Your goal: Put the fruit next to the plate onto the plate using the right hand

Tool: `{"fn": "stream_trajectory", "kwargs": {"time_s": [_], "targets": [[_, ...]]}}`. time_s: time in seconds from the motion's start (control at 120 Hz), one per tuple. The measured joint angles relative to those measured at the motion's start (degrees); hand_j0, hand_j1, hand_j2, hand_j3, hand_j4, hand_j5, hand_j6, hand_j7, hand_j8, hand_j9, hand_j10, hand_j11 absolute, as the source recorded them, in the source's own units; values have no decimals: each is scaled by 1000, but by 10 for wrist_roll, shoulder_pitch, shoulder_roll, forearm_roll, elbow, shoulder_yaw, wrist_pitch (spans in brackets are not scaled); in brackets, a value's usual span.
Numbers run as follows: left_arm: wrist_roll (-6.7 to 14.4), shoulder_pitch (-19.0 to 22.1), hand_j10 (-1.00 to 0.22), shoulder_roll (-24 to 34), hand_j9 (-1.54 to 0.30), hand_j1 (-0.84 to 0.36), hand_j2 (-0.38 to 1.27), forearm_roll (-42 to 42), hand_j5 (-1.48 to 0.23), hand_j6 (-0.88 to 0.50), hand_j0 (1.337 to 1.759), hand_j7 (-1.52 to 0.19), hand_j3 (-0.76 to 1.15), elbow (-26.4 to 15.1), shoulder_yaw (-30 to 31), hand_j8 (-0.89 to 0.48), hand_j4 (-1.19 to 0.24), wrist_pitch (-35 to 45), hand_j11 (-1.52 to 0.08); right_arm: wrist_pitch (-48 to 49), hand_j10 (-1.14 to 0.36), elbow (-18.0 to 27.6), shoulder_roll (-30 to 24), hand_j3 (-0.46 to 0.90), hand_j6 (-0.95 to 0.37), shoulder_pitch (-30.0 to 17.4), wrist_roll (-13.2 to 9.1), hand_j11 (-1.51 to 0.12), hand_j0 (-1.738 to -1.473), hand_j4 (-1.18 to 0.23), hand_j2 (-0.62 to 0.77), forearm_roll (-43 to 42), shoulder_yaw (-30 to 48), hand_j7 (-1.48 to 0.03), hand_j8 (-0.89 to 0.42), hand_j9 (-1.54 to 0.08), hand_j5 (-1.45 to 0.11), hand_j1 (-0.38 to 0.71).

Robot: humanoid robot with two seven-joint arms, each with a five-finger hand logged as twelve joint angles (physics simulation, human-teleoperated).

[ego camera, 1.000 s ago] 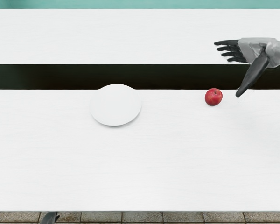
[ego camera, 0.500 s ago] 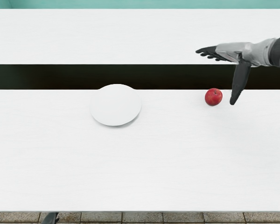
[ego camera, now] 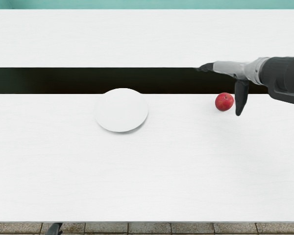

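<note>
Red apple point(ego camera: 224, 102) on white surface point(ego camera: 186, 171), well apart from plate point(ego camera: 121, 110); right hand point(ego camera: 233, 73) spread beside it, holding nothing. Likely firm, light, smooth, roll-prone: wrap fingers around middle.

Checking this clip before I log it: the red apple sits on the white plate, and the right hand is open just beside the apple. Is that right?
No. The head view shows the red apple on the table, off to the right of the white plate, not on it. The rest holds: the right hand is open just beside the apple.
</note>
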Motion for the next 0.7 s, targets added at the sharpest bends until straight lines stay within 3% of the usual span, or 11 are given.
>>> {"fn": "stream_trajectory", "kwargs": {"time_s": [0.7], "targets": [[0, -1, -11, 0, -14, 336, 2, 0, -14, -11, 1658, -14, 0, -20, 1, -11, -11, 0, -14, -41, -85, -61, 63, 0, -87, -1, 0, -108, -1658, -86, -16, -139, -35, -108, -86, -108, -109, -250]]}}
